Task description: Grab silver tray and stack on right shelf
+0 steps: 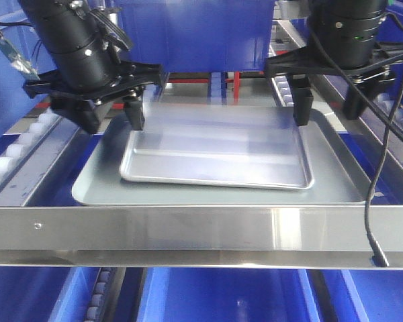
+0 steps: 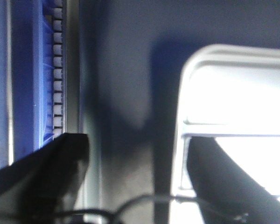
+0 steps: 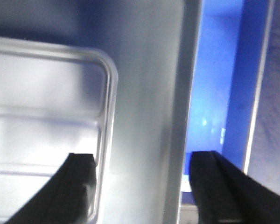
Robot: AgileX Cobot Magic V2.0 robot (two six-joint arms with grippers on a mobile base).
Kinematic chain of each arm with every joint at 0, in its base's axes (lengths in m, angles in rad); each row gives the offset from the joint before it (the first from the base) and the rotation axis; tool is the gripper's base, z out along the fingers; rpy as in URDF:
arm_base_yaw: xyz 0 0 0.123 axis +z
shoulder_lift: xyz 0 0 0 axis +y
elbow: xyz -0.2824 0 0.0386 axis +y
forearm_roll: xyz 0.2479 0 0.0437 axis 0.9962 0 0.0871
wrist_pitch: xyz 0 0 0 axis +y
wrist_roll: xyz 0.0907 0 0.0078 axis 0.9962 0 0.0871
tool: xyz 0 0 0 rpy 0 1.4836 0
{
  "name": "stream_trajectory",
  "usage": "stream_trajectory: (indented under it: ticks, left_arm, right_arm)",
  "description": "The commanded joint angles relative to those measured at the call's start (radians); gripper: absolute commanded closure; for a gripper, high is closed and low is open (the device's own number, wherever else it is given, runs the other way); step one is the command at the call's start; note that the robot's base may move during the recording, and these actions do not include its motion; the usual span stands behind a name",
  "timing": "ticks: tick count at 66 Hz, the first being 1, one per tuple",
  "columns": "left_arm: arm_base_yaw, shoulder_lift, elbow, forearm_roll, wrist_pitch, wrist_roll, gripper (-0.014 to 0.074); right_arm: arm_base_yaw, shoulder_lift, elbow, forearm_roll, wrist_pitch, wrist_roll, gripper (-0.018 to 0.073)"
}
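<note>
Placement first, from your front-facing view: the shiny rectangular silver tray with rounded corners and two long raised ribs lies flat inside the larger, duller grey tray, and both sit in the right shelf lane, just behind its broad polished steel front bar with small rivets. You can read that as the stack already made, since the ribbed tray nests squarely with grey margin showing at the front and sides. White-roller side rails run along the lane's left edge, and a blue plastic bin stands behind. Your left gripper hangs over the tray's far left corner with its jaws apart, one finger outside the rim and one just over the floor; your right gripper hangs likewise over the far right corner, jaws spread and holding nothing. Straddling each short edge like that suits either a release or a grip, and here nothing is clamped. In your left wrist view, the silver tray shows its rounded corner and one rib, with a dark finger over its floor and the other finger well off to the side beside the roller rail. In your right wrist view, the silver tray corner sits on the grey tray, with one finger touching or just above its rim and the other beyond the grey tray's edge, over blue.
</note>
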Motion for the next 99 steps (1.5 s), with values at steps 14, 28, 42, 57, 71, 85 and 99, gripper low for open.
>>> stream_trajectory:
  ticks: [14, 28, 42, 57, 71, 85, 99]
  left_arm:
    - [0.003, -0.061, -0.104, 0.017, 0.084, 0.006, 0.0132]
    - [-0.01, -0.157, -0.129, 0.015, 0.209, 0.082, 0.0176]
    - [-0.049, -0.335, -0.036, 0.015, 0.279, 0.127, 0.0455]
    - [-0.096, -0.571, 0.294, 0.013, 0.072, 0.127, 0.0687]
    - [-0.108, -0.813, 0.664, -0.003, -0.223, 0.125, 0.0697]
    - [-0.109, -1.072, 0.86, -0.003, -0.358, 0.125, 0.0697]
    - [-0.109, -1.314, 0.878, 0.008, -0.369, 0.125, 0.0697]
  right_arm:
    - [-0.006, -0.072, -0.039, -0.032, -0.001, -0.006, -0.0002]
    - [-0.004, -0.195, -0.039, -0.014, 0.031, -0.014, 0.0003]
    - [-0.004, -0.324, 0.001, 0.085, 0.091, -0.127, 0.025]
    - [-0.004, -0.492, 0.235, 0.085, -0.021, -0.137, 0.05]
    - [-0.004, -0.704, 0.575, 0.082, -0.281, -0.162, 0.0503]
    - [-0.004, -0.973, 0.839, 0.08, -0.495, -0.247, 0.0503]
    - [-0.004, -1.254, 0.887, 0.08, -0.524, -0.26, 0.0503]
